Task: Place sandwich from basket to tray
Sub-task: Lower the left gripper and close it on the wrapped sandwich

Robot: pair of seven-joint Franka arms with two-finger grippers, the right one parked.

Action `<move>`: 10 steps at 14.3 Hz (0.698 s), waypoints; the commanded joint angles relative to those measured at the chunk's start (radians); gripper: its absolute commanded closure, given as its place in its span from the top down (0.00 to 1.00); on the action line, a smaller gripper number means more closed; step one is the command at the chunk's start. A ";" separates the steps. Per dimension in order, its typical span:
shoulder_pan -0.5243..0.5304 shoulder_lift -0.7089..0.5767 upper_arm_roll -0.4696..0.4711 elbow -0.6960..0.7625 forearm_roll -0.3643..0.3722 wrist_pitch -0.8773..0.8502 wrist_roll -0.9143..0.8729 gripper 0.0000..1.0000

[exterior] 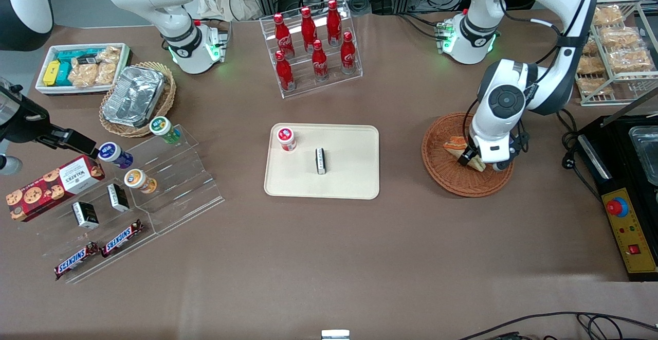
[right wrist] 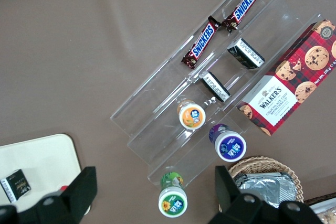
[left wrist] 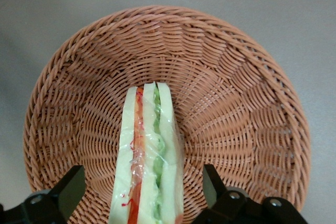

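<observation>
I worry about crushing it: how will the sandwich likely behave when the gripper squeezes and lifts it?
The sandwich looks soft: pale bread layers would probably compress under the open gripper above it. Its shiny wrap suggests it may slip a little. Small and thin, it is probably light, so it should lift easily from the basket.

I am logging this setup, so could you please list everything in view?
Triangular wedge sandwich: one, pale, in the red-brown wicker basket.
Cream plastic tray: one, mid-table, holding a red-capped tub and a small black box.
Red bottles: six, clear rack.
Clear stepped stand: tubs, black boxes, Snickers bars.
Red cookie box: one, beside the stand.
Foil pan: one, tan basket.
White snack box: one.
Bagged pastries: wire rack.
Tool: open, above the sandwich.
</observation>
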 commanded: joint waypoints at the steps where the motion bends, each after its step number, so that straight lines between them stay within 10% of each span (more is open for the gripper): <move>1: -0.008 0.010 0.003 -0.020 0.046 0.014 -0.039 0.99; 8: -0.032 0.037 0.002 -0.017 0.045 0.005 -0.075 0.98; 10: -0.038 0.039 0.002 -0.015 0.045 0.005 -0.074 0.83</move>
